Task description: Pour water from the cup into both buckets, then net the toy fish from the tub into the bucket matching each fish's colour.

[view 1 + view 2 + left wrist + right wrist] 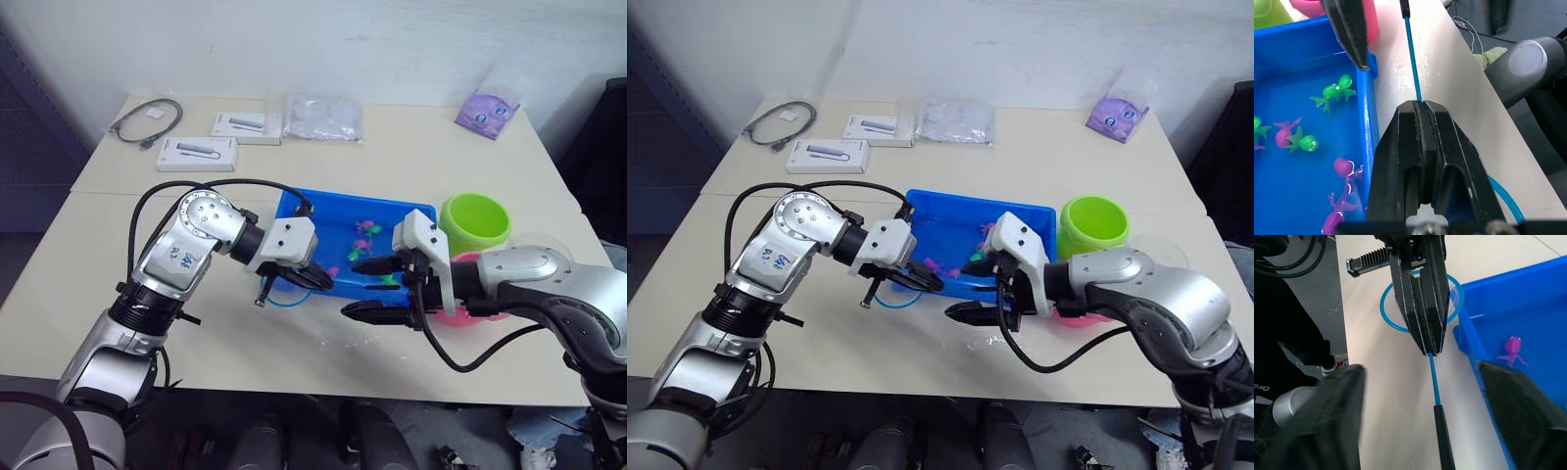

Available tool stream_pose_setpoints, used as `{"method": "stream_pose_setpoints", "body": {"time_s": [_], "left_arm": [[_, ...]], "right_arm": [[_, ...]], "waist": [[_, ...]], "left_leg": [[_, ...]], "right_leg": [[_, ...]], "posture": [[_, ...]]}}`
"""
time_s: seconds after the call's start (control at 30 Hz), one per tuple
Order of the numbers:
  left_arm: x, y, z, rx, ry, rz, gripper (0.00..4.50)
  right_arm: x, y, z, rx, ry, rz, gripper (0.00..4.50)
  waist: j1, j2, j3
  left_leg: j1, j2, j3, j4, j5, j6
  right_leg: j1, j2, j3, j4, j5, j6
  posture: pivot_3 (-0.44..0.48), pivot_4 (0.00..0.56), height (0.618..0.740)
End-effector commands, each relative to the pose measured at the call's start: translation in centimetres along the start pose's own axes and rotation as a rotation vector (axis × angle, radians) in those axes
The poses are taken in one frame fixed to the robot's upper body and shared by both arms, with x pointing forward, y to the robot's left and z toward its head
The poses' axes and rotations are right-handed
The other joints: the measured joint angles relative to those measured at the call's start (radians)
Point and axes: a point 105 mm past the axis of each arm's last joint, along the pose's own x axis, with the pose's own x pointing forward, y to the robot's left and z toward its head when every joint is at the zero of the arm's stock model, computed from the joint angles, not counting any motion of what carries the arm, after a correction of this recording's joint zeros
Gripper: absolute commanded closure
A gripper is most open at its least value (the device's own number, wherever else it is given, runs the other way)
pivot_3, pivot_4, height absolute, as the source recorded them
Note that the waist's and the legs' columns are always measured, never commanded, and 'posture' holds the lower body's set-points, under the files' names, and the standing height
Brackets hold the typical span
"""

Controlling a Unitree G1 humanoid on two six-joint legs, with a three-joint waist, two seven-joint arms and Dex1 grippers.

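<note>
Net [1420, 301] is held in the air just beside the tub's [294, 208] near rim, hoop well above the tabletop, my left gripper [1422, 340] clamped on its thin blue shaft where the shaft meets the hoop. My right gripper [377, 289] hangs with fingers spread apart over the tub's near corner, the dark handle [1444, 435] running toward it and not yet held. Pink and green fish [1332, 93] lie scattered in the tub; the green bucket [475, 223] stands at the tub's far side from the net, the pink bucket [460, 311] tucked behind my right wrist. My judgement: a handover looms, and if the left lets go before the right closes, the slim handle may slip or swing, or the right finger may knock the tub's rim.
</note>
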Motion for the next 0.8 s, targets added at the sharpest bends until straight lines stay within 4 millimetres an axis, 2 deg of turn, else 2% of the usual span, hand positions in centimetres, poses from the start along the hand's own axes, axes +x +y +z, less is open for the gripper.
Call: {"method": "stream_pose_setpoints", "body": {"time_s": [0.03, 0.17, 0.47, 0.57, 0.63, 0.73, 0.8], "left_arm": [[-0.1, 0.3, 1.1, 0.046, -0.004, 0.022, 4.50], [0.0, 0.1, 0.8, 0.036, -0.011, 0.033, 4.50], [0.0, -0.3, 0.9, 0.019, -0.054, 0.054, 4.50], [-0.6, -0.1, 1.5, 0.021, -0.121, 0.090, 3.51], [-1.7, 0.5, 2.3, 0.029, -0.192, 0.150, 2.60], [-4.6, 1.8, 3.4, 0.006, -0.290, 0.267, 1.27], [-7.4, 2.5, 3.6, -0.040, -0.322, 0.350, 0.32]], "right_arm": [[-0.3, 0.3, 0.9, -0.020, -0.034, 0.000, 2.38], [-0.5, 0.0, 0.7, -0.011, -0.033, -0.020, 4.40], [-0.8, -0.6, 1.1, -0.052, -0.051, -0.047, 4.40], [-0.9, -0.7, 1.4, -0.097, -0.052, -0.053, 4.50], [-1.1, -0.8, 1.7, -0.152, -0.049, -0.066, 4.50], [-1.4, -1.2, 2.2, -0.254, -0.037, -0.097, 4.50], [-2.1, -1.4, 2.5, -0.316, -0.037, -0.126, 4.50]], "waist": [[0.000, 0.000, 0.000], [0.000, 0.000, 0.000], [-0.001, 0.000, 0.000], [0.000, 0.000, 0.000], [0.000, 0.000, 0.000], [-0.001, 0.000, 0.000], [-0.002, 0.000, 0.000]], "left_leg": [[0.000, 0.000, 0.000, 0.000, 0.000, 0.000], [0.000, 0.000, 0.000, 0.000, 0.000, 0.000], [0.000, 0.000, 0.000, 0.002, 0.000, 0.000], [0.000, 0.000, 0.000, 0.002, 0.000, 0.000], [0.000, 0.000, 0.000, 0.003, 0.000, 0.000], [0.000, 0.000, 0.000, 0.003, 0.000, 0.000], [0.000, 0.000, 0.000, 0.003, 0.000, 0.000]], "right_leg": [[0.000, 0.000, 0.000, 0.000, 0.000, 0.000], [0.000, 0.000, 0.000, 0.000, 0.000, 0.000], [0.000, 0.000, 0.000, 0.001, 0.000, 0.000], [0.000, 0.000, 0.000, 0.001, 0.000, 0.000], [0.000, 0.000, 0.000, 0.001, 0.000, 0.000], [0.000, 0.000, 0.000, 0.001, 0.000, 0.000], [0.000, 0.000, 0.000, 0.001, 0.000, 0.000]], "posture": [[0.000, 0.150, 0.740], [0.000, 0.150, 0.740], [0.000, 0.150, 0.740], [0.000, 0.150, 0.740], [0.000, 0.150, 0.740], [0.000, 0.150, 0.740], [0.000, 0.150, 0.740]]}}
